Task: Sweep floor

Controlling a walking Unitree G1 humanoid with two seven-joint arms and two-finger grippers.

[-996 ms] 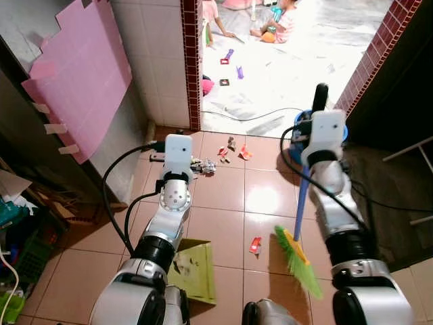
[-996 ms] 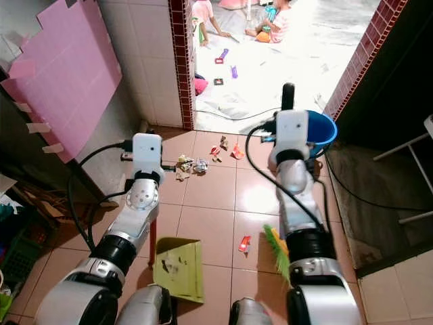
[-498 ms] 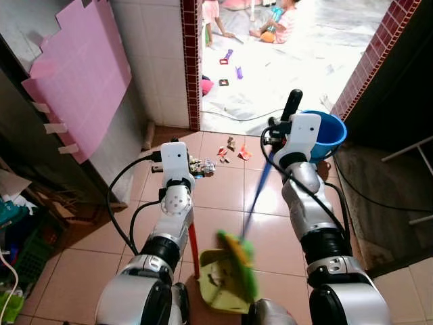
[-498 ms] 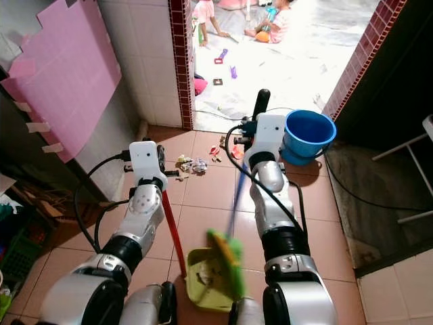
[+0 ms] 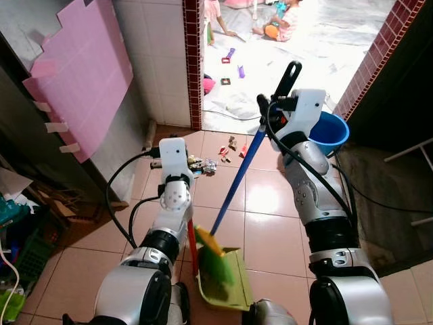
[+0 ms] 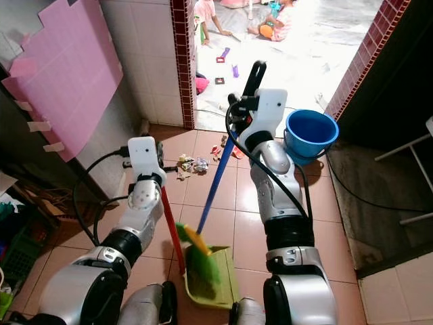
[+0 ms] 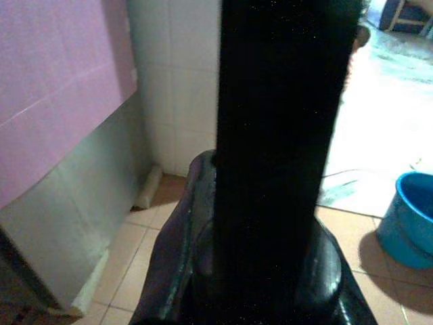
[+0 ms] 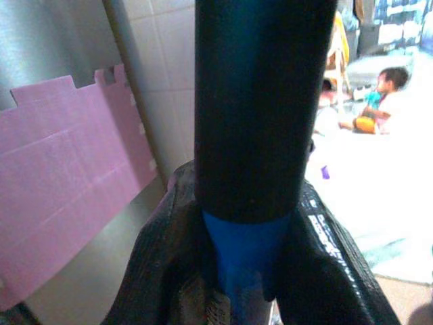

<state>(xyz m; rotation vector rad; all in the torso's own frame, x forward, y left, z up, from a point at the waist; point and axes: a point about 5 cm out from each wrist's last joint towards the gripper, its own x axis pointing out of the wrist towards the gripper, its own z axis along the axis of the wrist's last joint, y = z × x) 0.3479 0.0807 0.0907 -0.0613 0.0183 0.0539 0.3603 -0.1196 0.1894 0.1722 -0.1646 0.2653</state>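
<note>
The right claw [image 6: 245,108] is pinching the broom [image 6: 210,186], its bristles lying in the dustpan [image 6: 215,281], whose handle the left claw [image 6: 157,177] is clamping. Judged next: sweeping the scraps [image 6: 193,164] lying at twelve o'clock.

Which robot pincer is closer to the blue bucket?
The right one. The right pincer, shut on the broom handle, is up just beside the blue bucket. The left pincer, holding the dustpan handle, sits farther away, by the wall.
</note>
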